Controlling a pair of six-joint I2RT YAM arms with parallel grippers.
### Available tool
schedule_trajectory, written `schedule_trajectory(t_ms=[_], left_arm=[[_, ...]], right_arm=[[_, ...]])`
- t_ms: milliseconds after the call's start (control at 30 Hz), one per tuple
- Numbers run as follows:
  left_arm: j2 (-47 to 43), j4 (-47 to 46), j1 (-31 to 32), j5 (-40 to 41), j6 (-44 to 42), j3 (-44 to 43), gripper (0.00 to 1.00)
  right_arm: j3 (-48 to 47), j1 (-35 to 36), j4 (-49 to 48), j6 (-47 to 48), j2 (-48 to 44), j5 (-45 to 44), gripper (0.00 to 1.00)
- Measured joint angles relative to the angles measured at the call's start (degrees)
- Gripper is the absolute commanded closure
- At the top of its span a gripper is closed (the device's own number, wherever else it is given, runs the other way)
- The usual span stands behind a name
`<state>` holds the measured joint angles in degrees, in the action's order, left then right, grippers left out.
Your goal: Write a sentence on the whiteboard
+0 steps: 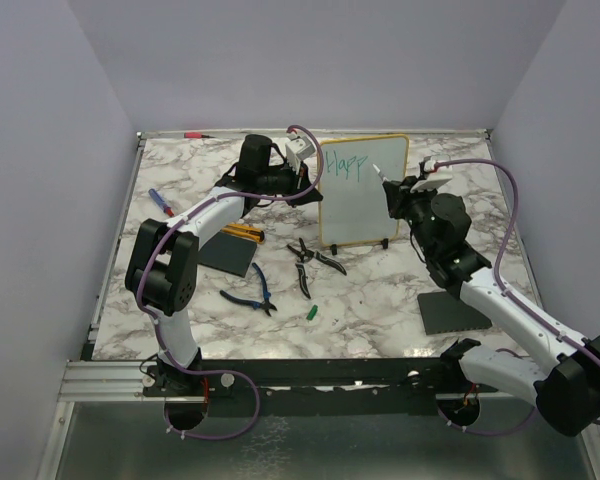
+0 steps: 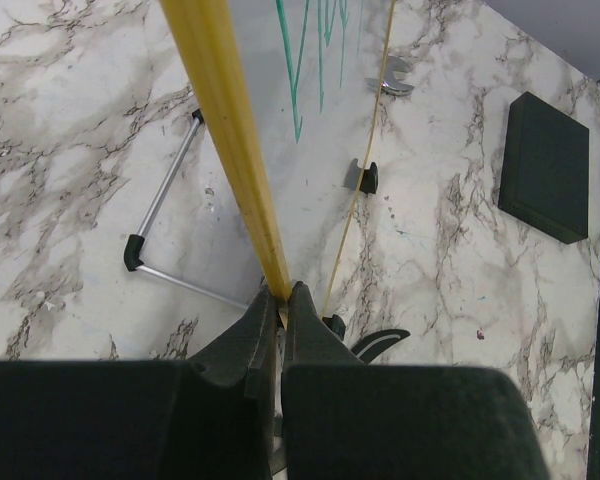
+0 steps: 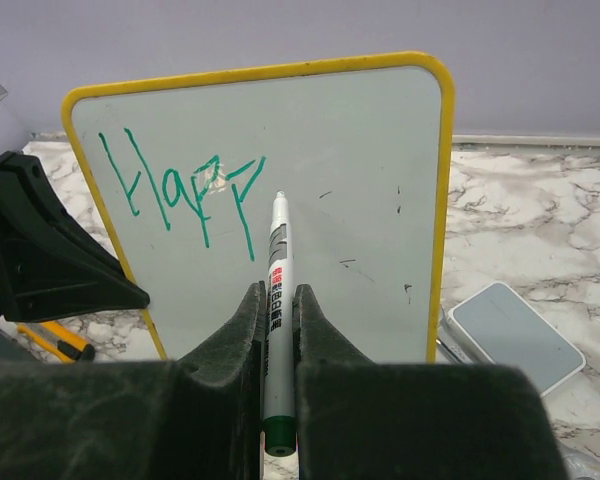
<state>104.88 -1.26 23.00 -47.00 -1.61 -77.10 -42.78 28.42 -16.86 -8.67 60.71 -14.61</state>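
The whiteboard [image 1: 363, 190] stands upright at the back middle, with a yellow rim. Teal-green letters reading "Happ" [image 1: 346, 165] sit at its top left; they also show in the right wrist view [image 3: 180, 190]. My left gripper [image 1: 316, 172] is shut on the board's left yellow rim [image 2: 225, 130], and its tips pinch it in the left wrist view [image 2: 284, 292]. My right gripper [image 1: 390, 188] is shut on a white marker [image 3: 278, 270] with a green end. The marker's tip [image 3: 279, 196] is just right of the last letter, at or near the board face [image 3: 350, 180].
Blue-handled pliers [image 1: 252, 295], black cutters [image 1: 310, 262] and a green cap [image 1: 311, 313] lie in front of the board. Dark grey pads lie at the left [image 1: 225, 255] and right [image 1: 452, 312]. A red marker [image 1: 193, 135] and a blue pen [image 1: 161, 202] lie at the back left.
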Motion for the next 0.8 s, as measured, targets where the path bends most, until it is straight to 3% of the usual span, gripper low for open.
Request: schedule_trajectory(t_ms=[800], left_arm=[[0.00,0.02,0.00,-0.02,-0.17,0.00,1.00]], right_arm=[[0.50,-0.04,-1.66,-0.55,2.86,0.04,0.99]])
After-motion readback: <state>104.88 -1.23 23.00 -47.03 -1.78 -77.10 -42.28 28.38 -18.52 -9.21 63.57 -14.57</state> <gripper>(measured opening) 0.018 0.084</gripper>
